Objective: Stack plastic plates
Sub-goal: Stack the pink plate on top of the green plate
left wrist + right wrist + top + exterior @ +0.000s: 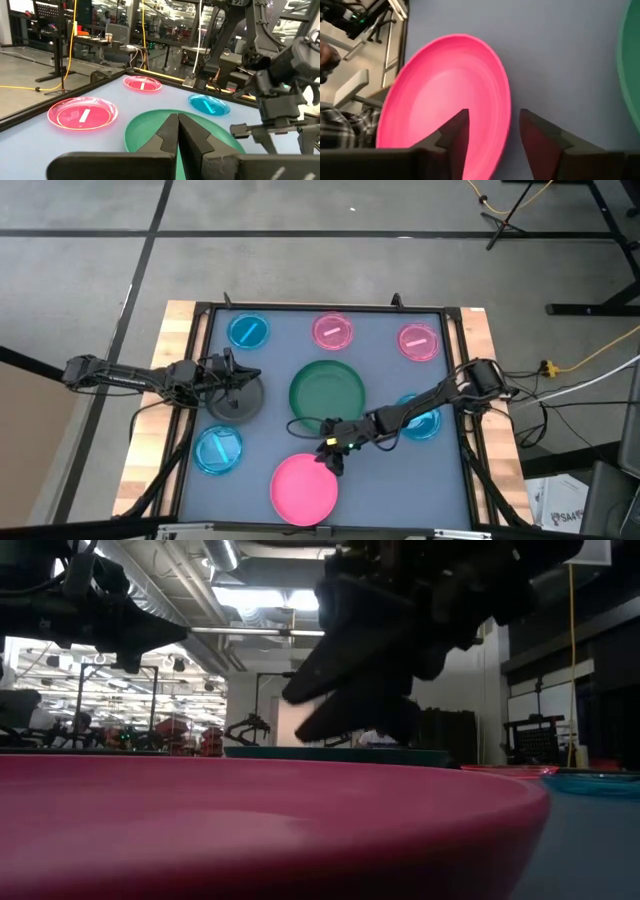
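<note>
Right gripper (490, 131) fingers parted, straddling the hot pink plate (445, 95) rim, not yet clamped; green plate (327, 392) just beyond, partly cut off. Left gripper (177, 132) fingers pressed together, hovering beside green plate; small plates scattered around.

Right hand (333, 457) hangs low with fingers parted; left hand (252, 376) fingers are pressed together.

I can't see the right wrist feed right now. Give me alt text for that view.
The right gripper is open, its fingers straddling the rim of the hot pink plate, one over the plate and one over the grey table. The dark green plate shows at one edge; a person's plaid sleeve lies beyond the table.
</note>
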Available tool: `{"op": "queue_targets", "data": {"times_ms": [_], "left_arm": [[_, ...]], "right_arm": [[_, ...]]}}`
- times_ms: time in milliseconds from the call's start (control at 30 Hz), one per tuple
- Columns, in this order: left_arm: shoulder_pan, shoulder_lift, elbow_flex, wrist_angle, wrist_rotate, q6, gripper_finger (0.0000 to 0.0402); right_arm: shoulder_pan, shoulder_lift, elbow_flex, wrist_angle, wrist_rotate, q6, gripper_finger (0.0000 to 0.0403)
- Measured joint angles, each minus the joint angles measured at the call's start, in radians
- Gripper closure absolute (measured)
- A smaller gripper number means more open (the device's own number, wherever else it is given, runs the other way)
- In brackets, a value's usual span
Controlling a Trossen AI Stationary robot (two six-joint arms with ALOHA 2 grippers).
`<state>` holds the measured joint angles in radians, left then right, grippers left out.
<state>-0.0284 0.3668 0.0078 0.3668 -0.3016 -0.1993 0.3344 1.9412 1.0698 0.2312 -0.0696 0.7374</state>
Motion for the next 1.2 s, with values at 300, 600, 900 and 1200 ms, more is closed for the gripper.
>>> {"op": "queue_targets", "data": {"times_ms": [300,600,900,1200], "left_arm": [[0.000,0.000,0.000,0.000,0.000,0.000,0.0397],[0.000,0.000,0.000,0.000,0.000,0.000,0.0397],[0.000,0.000,0.000,0.000,-0.004,0.000,0.0397],[0.000,0.000,0.000,0.000,-0.004,0.000,0.0397]], "right_arm": [[0.000,0.037,0.000,0.018,0.006,0.025,0.0227],[-0.001,0.037,0.002,0.062,-0.028,0.018,0.0232],[0.047,0.037,0.157,-0.177,0.118,-0.043,0.0233],[0.080,0.082,0.220,-0.330,0.179,0.012,0.0233]]}}
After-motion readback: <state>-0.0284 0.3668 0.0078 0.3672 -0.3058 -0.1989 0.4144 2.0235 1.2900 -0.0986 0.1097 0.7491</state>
